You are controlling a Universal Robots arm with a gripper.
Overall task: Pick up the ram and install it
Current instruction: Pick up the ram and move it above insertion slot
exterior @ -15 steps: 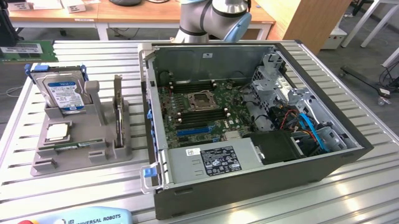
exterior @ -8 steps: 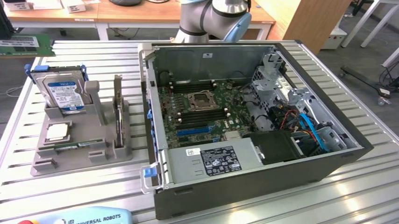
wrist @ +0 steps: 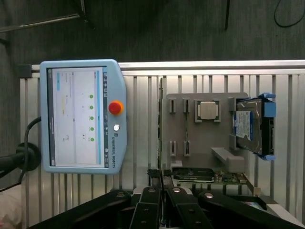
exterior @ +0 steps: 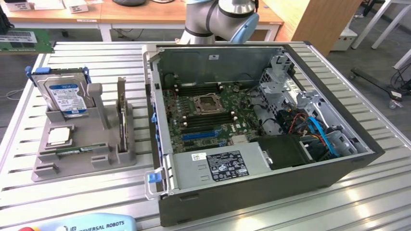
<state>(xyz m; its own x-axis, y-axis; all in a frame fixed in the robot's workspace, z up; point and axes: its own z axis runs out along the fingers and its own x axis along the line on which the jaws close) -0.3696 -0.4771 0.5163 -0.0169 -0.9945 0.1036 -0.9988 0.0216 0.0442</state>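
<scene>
Wrist view: looks down past jaws pressed shut, the ram between them, onto the slatted counter (wrist: 143, 119) and the grey holder (wrist: 205, 138). In the exterior view, finds the ram (exterior: 72, 150) in the gripper at the top left, and another stick resting across that holder's low slots, just beside the processor chip (exterior: 59, 136) — untouched, with the open computer case (exterior: 212, 62) standing to the exterior view's right of the holder.
</scene>
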